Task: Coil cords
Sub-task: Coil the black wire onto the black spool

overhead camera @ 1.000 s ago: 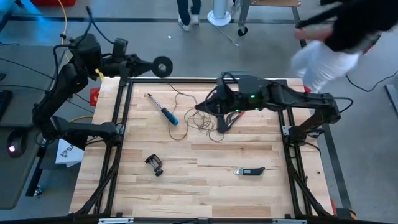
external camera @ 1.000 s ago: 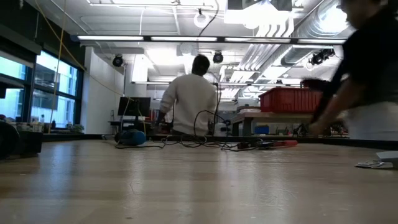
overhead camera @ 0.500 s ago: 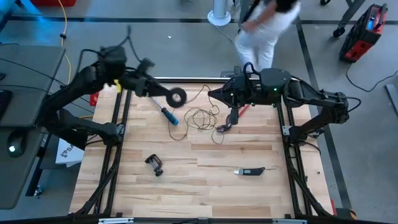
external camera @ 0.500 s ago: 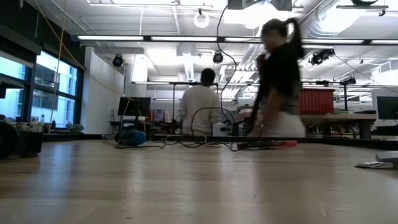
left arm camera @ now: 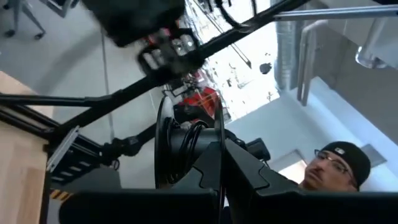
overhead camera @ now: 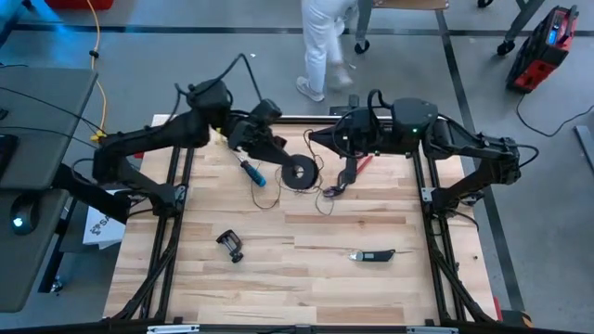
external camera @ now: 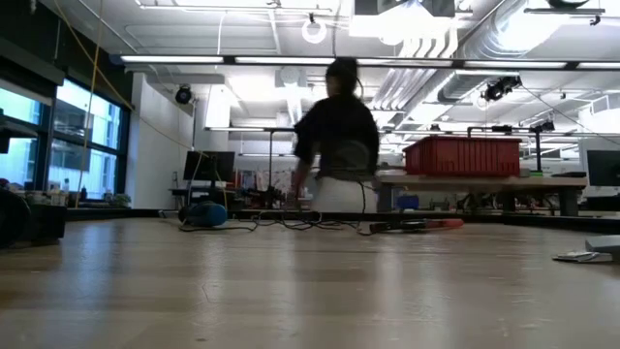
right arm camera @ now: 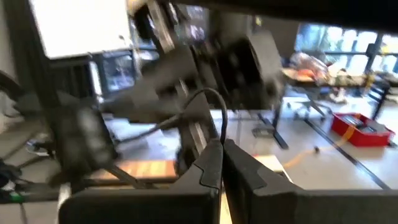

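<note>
On the near part of my worktop (overhead camera: 306, 278) lie 2 small things: a black clamp (overhead camera: 231, 245) to my left and a dark flat tool (overhead camera: 372, 254) to my right, well apart from each other. Both are untouched.

Farther in, my left claw (overhead camera: 286, 160) is closed on the small round black reel (overhead camera: 299, 173) and holds it high above the wood, near the middle of the far half. In the left wrist view the reel (left arm camera: 186, 146) stands on its edge between my 2 dark fingers, with dark cord wound in its groove. The blue-handled screwdriver (overhead camera: 251, 171) lies on the wood, far lower than the reel and to its left.

The thin dark cord (overhead camera: 323, 190) lies loose on the wood on the right of the reel, and it runs toward the red pliers (overhead camera: 355, 167). My right claw (overhead camera: 345, 176) hangs over this place with its fingers pressed together. I cannot tell if the cord is pinched between them, because it is too thin to see there.

Beyond the far edge, a person (overhead camera: 323, 42) in light trousers is on the floor. In the low view this person (external camera: 336, 145) is blurred.
</note>
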